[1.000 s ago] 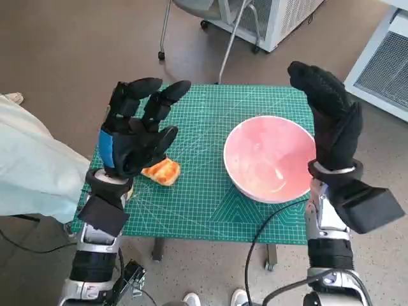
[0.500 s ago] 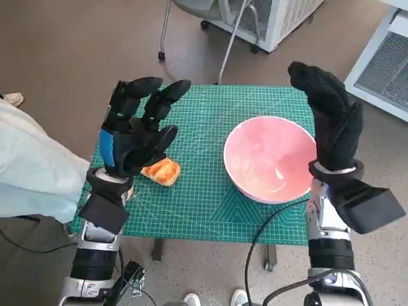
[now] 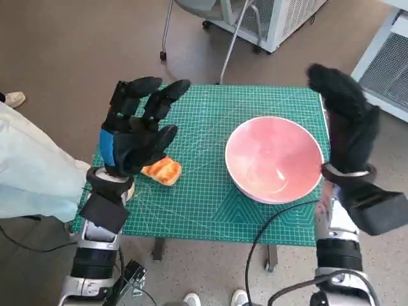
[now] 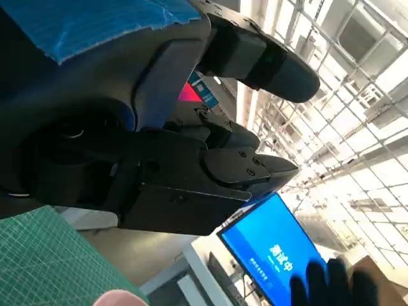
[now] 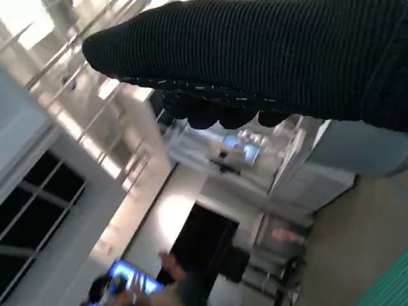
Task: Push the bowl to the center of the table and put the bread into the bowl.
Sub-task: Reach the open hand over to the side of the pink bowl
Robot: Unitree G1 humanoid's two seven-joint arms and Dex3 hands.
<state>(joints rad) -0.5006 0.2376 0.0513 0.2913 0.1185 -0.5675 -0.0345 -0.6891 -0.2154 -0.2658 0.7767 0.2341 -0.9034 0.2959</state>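
Nothing done yet: my left hand point(image 3: 137, 131) and right hand point(image 3: 344, 124) hover released, bowl point(image 3: 274, 159) sits right of center, bread point(image 3: 162, 171) lies bare at the table's point(image 3: 204, 210) left

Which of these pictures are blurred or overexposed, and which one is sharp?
Head view: sharp and evenly lit, with a small glare spot inside the pink bowl. Left wrist view: bright windows wash out the background. Right wrist view: the room behind the right hand is blurred and partly overexposed.
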